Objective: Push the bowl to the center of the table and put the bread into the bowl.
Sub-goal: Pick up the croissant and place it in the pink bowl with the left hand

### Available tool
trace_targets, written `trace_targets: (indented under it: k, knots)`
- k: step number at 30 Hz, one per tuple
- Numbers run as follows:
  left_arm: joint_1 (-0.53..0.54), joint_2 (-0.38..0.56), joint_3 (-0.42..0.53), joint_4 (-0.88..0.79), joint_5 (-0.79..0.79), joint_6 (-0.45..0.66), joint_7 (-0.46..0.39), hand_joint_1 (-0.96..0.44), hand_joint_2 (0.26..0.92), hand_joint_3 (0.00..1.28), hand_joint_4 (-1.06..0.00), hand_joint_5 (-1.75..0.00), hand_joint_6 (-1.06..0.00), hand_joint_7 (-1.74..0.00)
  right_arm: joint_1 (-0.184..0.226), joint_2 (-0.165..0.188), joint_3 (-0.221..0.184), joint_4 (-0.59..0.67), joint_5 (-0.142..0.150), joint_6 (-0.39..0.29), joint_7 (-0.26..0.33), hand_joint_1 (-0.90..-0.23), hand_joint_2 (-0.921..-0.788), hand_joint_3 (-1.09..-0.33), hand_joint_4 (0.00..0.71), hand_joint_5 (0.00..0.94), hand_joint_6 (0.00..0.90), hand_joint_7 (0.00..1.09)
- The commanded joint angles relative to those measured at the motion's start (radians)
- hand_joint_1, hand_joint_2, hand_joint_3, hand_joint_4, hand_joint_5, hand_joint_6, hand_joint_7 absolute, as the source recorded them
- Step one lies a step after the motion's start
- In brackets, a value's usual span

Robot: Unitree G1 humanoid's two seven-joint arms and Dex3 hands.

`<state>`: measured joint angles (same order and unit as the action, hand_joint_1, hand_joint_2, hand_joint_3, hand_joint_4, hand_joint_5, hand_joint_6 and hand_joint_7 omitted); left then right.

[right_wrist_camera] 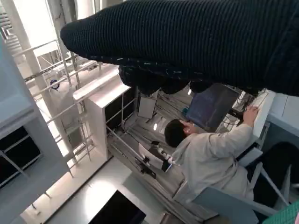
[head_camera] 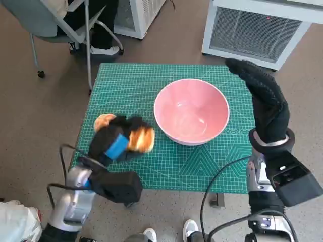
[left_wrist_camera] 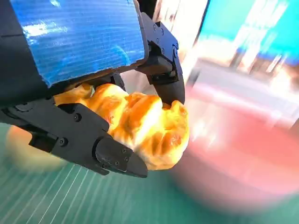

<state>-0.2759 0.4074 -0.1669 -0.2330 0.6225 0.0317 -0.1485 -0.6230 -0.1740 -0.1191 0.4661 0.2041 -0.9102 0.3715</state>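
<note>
A pink bowl (head_camera: pixel 191 110) stands near the middle of the green cutting mat (head_camera: pixel 131 80), a little to the right. My left hand (head_camera: pixel 117 138) holds a golden piece of bread (head_camera: pixel 142 139) just left of the bowl. The left wrist view shows the bread (left_wrist_camera: pixel 147 126) clamped between the black fingers (left_wrist_camera: pixel 91 140), with the blurred pink bowl (left_wrist_camera: pixel 252 158) beyond it. A second piece of bread (head_camera: pixel 103 121) lies on the mat behind the hand. My right hand (head_camera: pixel 262 96) is raised beside the bowl's right side, fingers stretched out, holding nothing.
A chair (head_camera: pixel 60 22) stands beyond the table's far left corner. White appliances (head_camera: pixel 262 27) stand on the floor behind the table. Feet (head_camera: pixel 189 229) show at the near edge. A seated person (right_wrist_camera: pixel 205 154) at a desk appears in the right wrist view.
</note>
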Motion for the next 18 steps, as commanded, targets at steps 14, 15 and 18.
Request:
trace_targets:
  k: [14,15,18]
  knots:
    - [-0.398,-0.119,-0.079,0.174,0.020,-0.117,0.085,0.00,0.920,0.07,-0.69,-1.15,-0.62,-1.18,0.019,-0.006,-0.007,-0.007,0.016,0.011,-0.007,-0.607,-0.921,-0.788,0.280,0.002,-0.001,0.70]
    - [-0.422,-0.120,-0.090,0.211,0.024,-0.129,0.087,0.00,0.920,0.07,-0.70,-1.15,-0.62,-1.18,0.020,-0.007,-0.007,-0.009,0.015,0.011,-0.008,-0.607,-0.921,-0.788,0.281,0.002,-0.001,0.70]
    - [-0.486,-0.128,-0.122,0.317,0.034,-0.158,0.090,0.00,0.920,0.07,-0.70,-1.13,-0.61,-1.20,0.025,-0.006,-0.008,-0.017,0.015,0.011,-0.009,-0.605,-0.921,-0.789,0.280,0.002,-0.001,0.70]
